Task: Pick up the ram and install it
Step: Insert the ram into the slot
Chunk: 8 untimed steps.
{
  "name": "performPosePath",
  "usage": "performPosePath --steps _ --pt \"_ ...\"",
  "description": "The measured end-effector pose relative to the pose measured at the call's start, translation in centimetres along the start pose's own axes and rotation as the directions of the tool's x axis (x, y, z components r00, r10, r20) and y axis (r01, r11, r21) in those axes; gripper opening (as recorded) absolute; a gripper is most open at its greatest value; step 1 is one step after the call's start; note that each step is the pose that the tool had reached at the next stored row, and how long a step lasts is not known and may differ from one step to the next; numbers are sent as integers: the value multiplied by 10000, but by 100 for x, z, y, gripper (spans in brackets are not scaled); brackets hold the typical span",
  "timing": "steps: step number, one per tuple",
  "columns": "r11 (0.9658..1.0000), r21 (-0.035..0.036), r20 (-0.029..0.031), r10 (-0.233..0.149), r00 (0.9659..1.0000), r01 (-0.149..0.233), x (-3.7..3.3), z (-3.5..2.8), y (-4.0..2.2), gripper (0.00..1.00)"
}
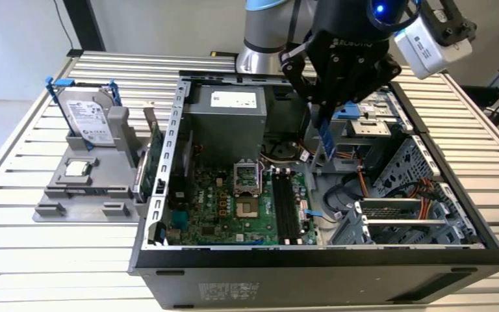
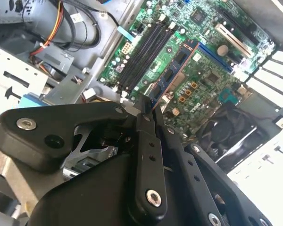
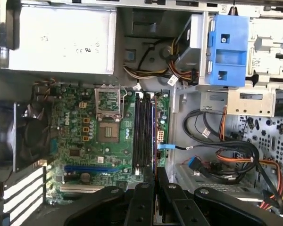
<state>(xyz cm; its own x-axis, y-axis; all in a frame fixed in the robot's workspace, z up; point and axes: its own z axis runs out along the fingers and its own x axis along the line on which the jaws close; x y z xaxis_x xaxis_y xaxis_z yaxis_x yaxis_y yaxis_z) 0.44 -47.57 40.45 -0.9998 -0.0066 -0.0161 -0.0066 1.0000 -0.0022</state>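
Note:
The ram point(image 1: 326, 144) hangs upright on its long edge, a thin board with a blue-looking edge, with my gripper point(image 1: 329, 110) shut on its upper part. It hovers over the open computer case point(image 1: 176, 162), above the far end of the black memory slots point(image 1: 286, 208) on the green motherboard point(image 1: 219, 205). In the second wrist view the ram point(image 2: 172, 70) sticks out from between the black fingers point(image 2: 144, 141), its chips showing. In the first wrist view my gripper point(image 3: 155, 186) sits over the near end of the memory slots point(image 3: 144, 132).
A grey holder point(image 1: 85, 188) at the exterior view's left carries a silver hard drive point(image 1: 89, 117) with blue rails and a processor chip point(image 1: 78, 169). In the case are the power supply point(image 1: 232, 107), a blue drive bracket point(image 3: 228, 49) and loose cables point(image 3: 226, 157) beside the slots.

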Motion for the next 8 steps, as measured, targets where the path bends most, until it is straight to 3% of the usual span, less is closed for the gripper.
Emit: performPosePath --steps 4,8 --pt "9978 12 -1 661 9978 -661 0 9 0 0" --pt "9914 22 -2 1308 9914 -1308 0 17 0 0"
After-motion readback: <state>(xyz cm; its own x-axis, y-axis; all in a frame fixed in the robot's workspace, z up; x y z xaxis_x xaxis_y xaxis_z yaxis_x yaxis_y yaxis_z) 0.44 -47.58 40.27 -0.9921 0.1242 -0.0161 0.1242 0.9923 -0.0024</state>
